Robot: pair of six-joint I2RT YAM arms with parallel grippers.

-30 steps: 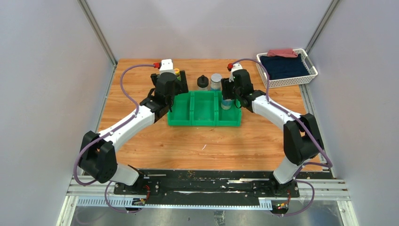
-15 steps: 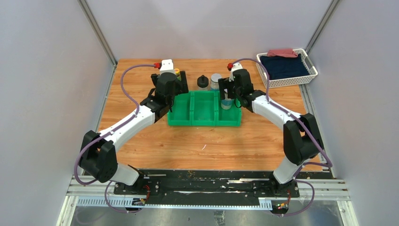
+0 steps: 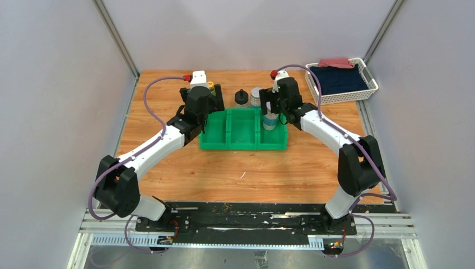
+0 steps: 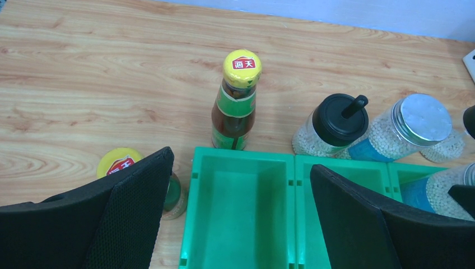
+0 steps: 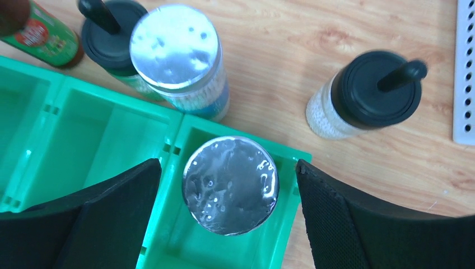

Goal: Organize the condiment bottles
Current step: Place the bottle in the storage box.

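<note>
My right gripper (image 5: 228, 166) stands open on either side of a silver-lidded shaker (image 5: 231, 185), which stands upright in the right compartment of the green bin (image 3: 242, 140); neither pad touches it. Behind the bin stand a second shaker (image 5: 179, 50) and two black-knob bottles (image 5: 109, 33) (image 5: 369, 92). My left gripper (image 4: 241, 168) hangs open and empty over the left compartment. One brown yellow-capped bottle (image 4: 238, 101) stands behind that compartment. Another yellow-capped bottle (image 4: 120, 165) stands left of the bin, half hidden by my left finger.
A white basket (image 3: 367, 84) holding dark cloth sits at the back right corner of the wooden table. The bin's middle and left compartments hold nothing. Grey walls close in the table on three sides.
My right gripper has opened and let go of the silver-lidded shaker, which now stands in the right compartment, and it has lifted slightly. The left arm has not moved.
</note>
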